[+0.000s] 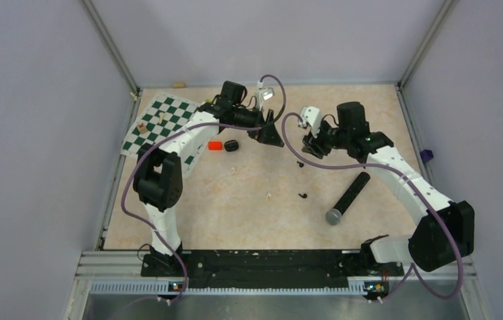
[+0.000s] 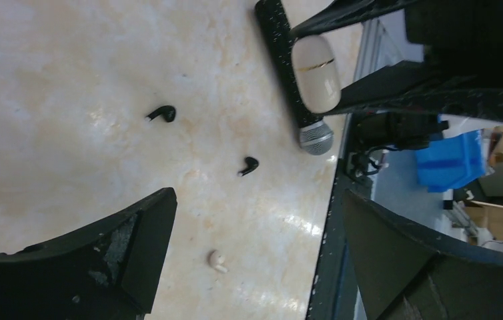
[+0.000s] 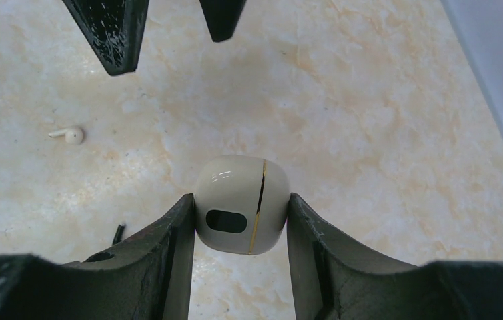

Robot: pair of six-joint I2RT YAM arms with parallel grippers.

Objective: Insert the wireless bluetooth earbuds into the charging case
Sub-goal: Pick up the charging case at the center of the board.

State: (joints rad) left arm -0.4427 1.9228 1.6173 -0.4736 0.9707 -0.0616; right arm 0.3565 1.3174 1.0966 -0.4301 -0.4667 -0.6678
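Top external: finds charging case (image 1: 231, 145) just beside orange block (image 1: 215, 145), clear of edges of table (image 1: 249, 220). Shows black earbuds (image 2: 162, 114) loose mid-table (bare room around), left gripper (image 2: 257, 193) spread empty, right gripper (image 3: 241, 203) clamping cream-white pod (image 3: 232, 180).

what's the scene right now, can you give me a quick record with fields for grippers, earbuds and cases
left gripper: open, holding nothing
right gripper: shut on a cream-white case
black earbuds: two, loose on the table, not touching each other
black charging case: on the table beside the orange-red block; cannot tell if the lid is open
white earbud: loose on the table
microphone: lying on the table
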